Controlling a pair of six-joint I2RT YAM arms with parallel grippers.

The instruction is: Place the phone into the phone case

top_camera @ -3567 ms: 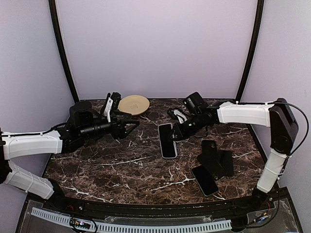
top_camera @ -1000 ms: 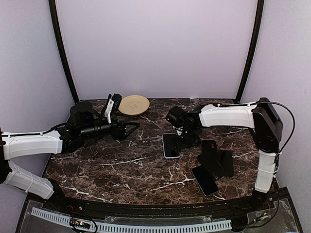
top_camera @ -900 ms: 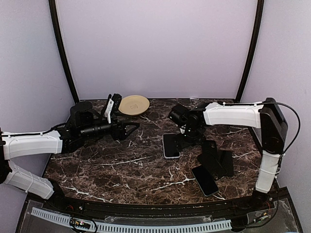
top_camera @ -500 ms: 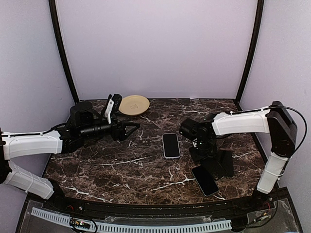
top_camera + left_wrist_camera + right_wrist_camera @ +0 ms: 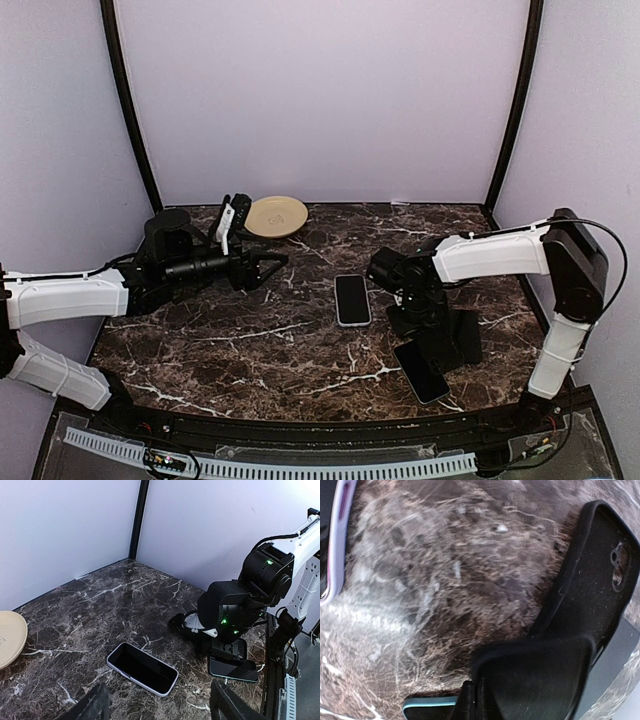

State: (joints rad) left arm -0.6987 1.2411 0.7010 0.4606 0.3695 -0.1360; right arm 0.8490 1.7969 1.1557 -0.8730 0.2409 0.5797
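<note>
Holding phone case (image 5: 590,595) by its edge: R claw (image 5: 412,318).

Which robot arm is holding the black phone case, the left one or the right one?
The right. The right gripper holds the phone case by its edge. The left gripper is far off, near the plate.

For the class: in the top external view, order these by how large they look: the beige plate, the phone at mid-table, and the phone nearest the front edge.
1. Beige plate, by a little.
2. Mid-table phone and front phone: these look alike, so they are not ranked.
</note>
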